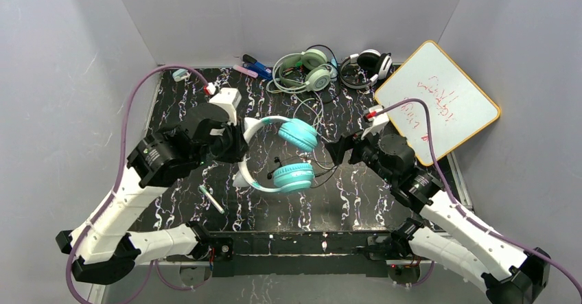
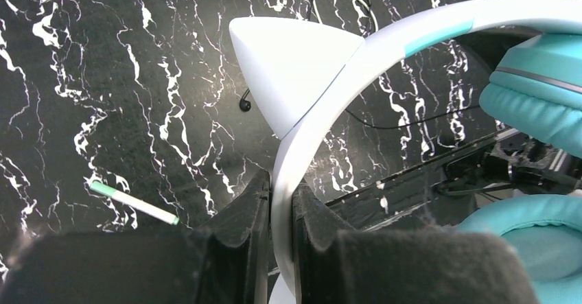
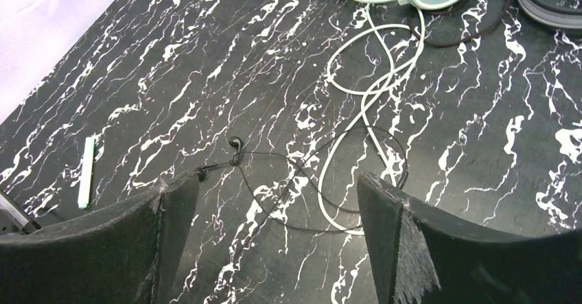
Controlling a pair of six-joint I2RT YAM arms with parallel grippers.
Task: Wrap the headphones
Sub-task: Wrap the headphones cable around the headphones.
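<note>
The teal headphones (image 1: 294,177) with a white cat-ear band (image 1: 257,125) hang above the middle of the table. My left gripper (image 1: 237,145) is shut on that band (image 2: 283,180), just below a cat ear (image 2: 288,64); both teal cups (image 2: 535,105) show to its right. My right gripper (image 1: 334,150) stands open beside the cups, with nothing between its fingers (image 3: 171,204). Below it a thin black cable (image 3: 235,158) lies loose on the table. The mint-green headphones (image 1: 303,71) and the black-and-white headphones (image 1: 367,66) lie at the back.
A pale cable (image 3: 321,180) trails forward from the mint-green set across the black marbled table (image 1: 357,194). A whiteboard (image 1: 439,101) leans at the back right. Pens (image 1: 254,67) lie at the back, and a white marker (image 1: 211,199) near the front left.
</note>
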